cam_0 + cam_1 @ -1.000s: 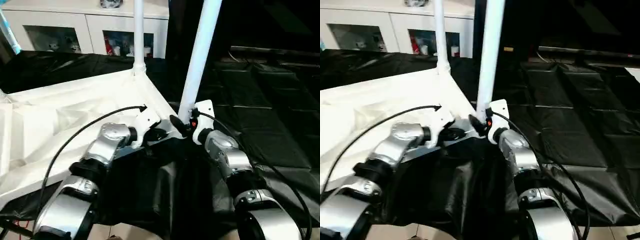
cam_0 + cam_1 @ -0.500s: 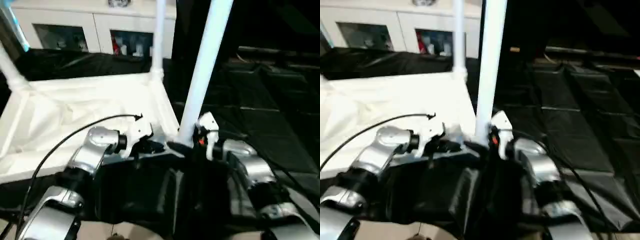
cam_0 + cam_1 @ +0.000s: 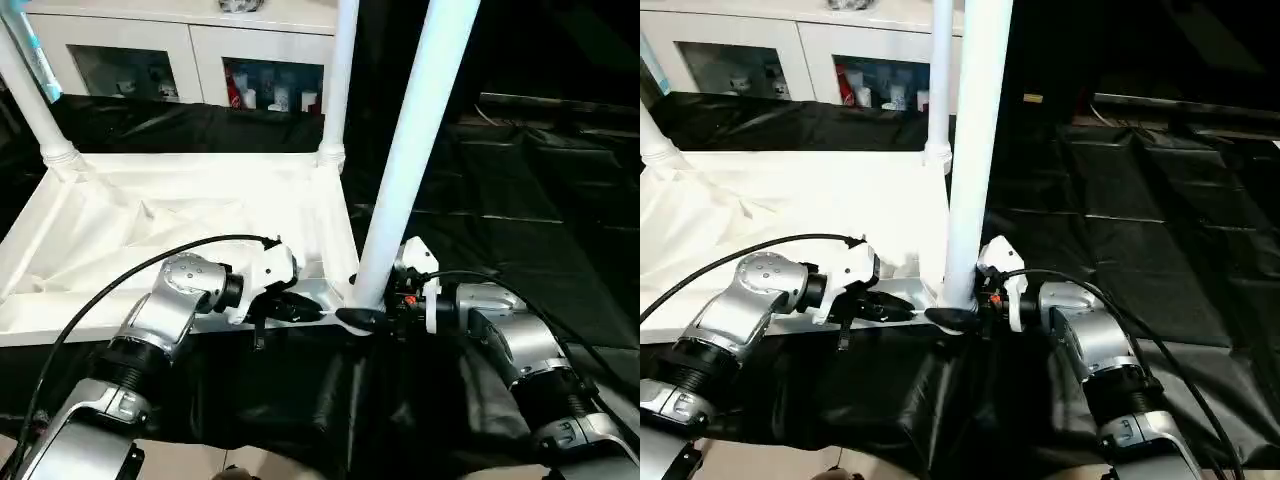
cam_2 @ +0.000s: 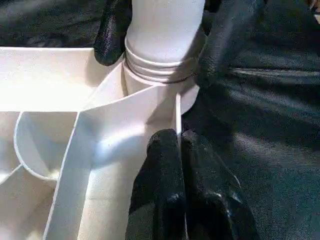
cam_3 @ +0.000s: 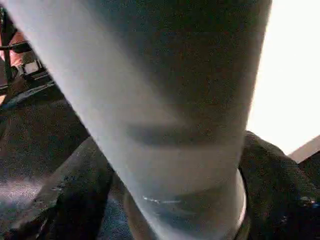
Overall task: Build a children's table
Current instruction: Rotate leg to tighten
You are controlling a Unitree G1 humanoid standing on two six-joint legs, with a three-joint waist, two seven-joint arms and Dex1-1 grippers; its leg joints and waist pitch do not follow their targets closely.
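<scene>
Since a second ago both forearms have swung outward, so the left gripper point(image 3: 300, 308) and right gripper point(image 3: 365, 318) now face each other nearly level across the near corner of the children's table point(image 3: 170, 215), where before they angled up toward it from below; the table has also turned, bringing a third leg point(image 3: 35, 105) at the far left corner into sight. That upturned white table lies ribbed side up on the black-draped bench point(image 3: 520, 210), with legs standing in its round corner sockets. Closed tight, the left fingers point(image 4: 165, 185) pinch the thin rim wall of the top just beside the near socket. Spread wide, the right fingers point(image 4: 112, 30) stand on either side of the near leg point(image 3: 410, 150) at its base, just above the socket collar; whether they press the tube cannot be told. Behind the bench, a white cabinet point(image 3: 200, 50) has glass-fronted compartments holding small items too small to identify.
</scene>
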